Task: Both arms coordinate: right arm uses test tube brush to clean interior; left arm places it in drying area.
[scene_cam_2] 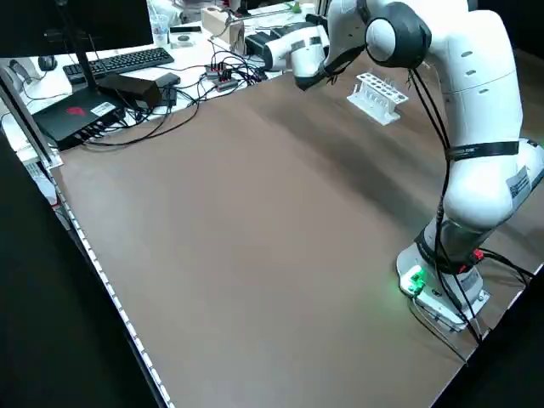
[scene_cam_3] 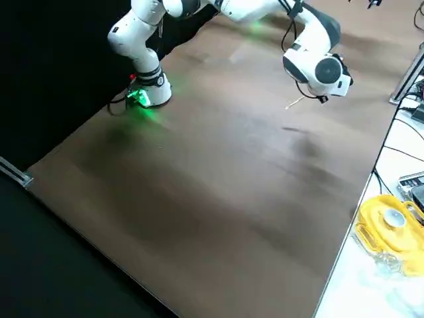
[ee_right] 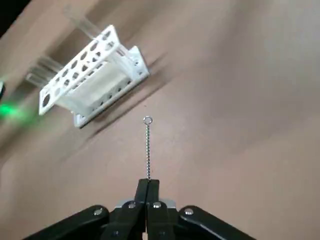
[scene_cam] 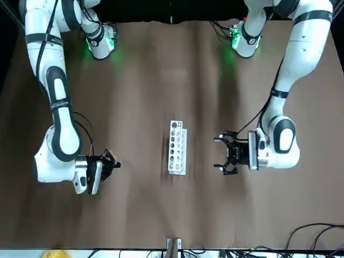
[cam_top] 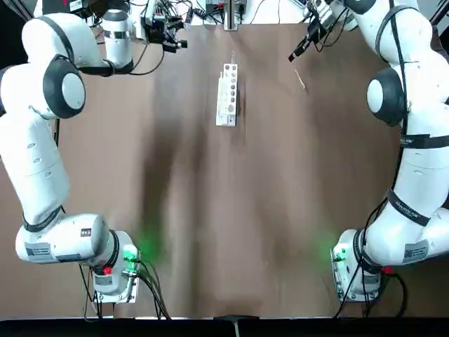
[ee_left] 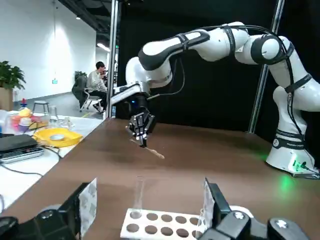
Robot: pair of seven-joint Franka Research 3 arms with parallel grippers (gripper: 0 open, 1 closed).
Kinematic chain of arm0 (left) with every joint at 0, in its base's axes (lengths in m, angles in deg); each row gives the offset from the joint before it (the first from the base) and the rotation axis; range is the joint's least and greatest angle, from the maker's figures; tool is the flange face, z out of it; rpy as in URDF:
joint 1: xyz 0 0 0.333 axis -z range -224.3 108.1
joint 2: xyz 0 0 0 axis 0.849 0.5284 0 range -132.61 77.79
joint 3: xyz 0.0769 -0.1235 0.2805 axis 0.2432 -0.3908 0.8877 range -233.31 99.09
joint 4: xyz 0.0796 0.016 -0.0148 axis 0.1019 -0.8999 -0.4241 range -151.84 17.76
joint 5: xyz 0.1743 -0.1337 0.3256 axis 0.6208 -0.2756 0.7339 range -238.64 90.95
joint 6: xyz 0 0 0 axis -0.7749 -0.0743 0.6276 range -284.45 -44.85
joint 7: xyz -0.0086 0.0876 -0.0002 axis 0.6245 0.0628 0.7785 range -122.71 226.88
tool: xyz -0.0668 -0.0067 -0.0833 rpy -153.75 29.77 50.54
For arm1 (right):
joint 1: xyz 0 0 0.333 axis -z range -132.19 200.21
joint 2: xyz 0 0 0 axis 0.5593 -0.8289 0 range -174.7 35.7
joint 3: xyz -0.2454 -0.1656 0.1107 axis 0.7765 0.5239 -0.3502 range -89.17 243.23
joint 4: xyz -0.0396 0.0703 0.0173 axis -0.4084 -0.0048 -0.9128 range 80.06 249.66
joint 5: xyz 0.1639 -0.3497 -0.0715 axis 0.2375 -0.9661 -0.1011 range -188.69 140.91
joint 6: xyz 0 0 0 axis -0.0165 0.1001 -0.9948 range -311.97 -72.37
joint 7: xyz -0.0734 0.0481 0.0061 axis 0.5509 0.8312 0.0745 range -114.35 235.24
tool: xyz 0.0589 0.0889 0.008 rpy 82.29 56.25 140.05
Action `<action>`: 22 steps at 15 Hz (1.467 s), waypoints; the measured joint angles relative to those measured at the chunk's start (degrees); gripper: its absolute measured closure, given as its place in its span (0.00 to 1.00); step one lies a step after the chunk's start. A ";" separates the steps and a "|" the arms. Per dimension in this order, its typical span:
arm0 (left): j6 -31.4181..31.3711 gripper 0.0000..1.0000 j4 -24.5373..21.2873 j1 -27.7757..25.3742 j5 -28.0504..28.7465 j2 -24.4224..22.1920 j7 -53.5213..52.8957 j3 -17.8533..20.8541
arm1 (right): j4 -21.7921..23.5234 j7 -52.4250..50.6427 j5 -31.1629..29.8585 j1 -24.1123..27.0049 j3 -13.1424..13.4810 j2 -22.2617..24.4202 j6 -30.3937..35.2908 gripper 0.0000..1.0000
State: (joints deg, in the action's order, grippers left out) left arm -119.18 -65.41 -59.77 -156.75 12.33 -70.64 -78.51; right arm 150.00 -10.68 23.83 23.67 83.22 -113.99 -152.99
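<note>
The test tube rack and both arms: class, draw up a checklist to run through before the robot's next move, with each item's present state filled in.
1. Brush held by the right end effector: ok, its fingers are shut on it, off to the rack's right in the top view.
2. Left end effector ready to grasp: ok, its fingers are wide apart and hold nothing.
3. Rack upright on the table: ok.
4. A clear tube available in the rack: ok.
5. Tube held ready for the brush: not ok, neither end effector holds one.
6. Inside of the tube clean: cannot tell.
</note>
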 joint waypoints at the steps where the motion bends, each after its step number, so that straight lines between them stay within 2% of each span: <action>1: -1.47 0.00 0.91 1.82 -1.36 1.40 -1.52 0.01 | -0.21 6.10 -2.37 -1.62 -0.04 0.01 -1.92 0.98; 5: -5.53 0.00 3.74 4.81 -4.25 5.25 -4.96 0.05 | -0.26 20.58 -6.95 -5.36 -0.09 0.02 -4.96 0.98; 10: -8.72 0.00 6.80 8.76 -10.37 10.97 -8.62 0.12 | -0.24 34.54 -9.49 -7.87 -0.09 0.01 -5.20 0.98; 16: -10.65 0.00 9.34 12.03 -15.49 15.58 -16.68 0.40 | 0.65 52.18 -12.25 -10.57 -0.12 -0.30 -6.51 0.98; 22: -11.85 0.00 11.74 15.73 -17.99 17.90 -18.40 0.44 | 5.18 58.37 -13.09 -10.76 -0.11 -0.91 -11.26 0.98</action>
State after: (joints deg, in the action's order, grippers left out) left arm -131.03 -53.67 -44.04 -174.74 30.23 -89.04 -78.07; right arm 155.18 47.70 10.74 12.92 83.11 -114.90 -164.25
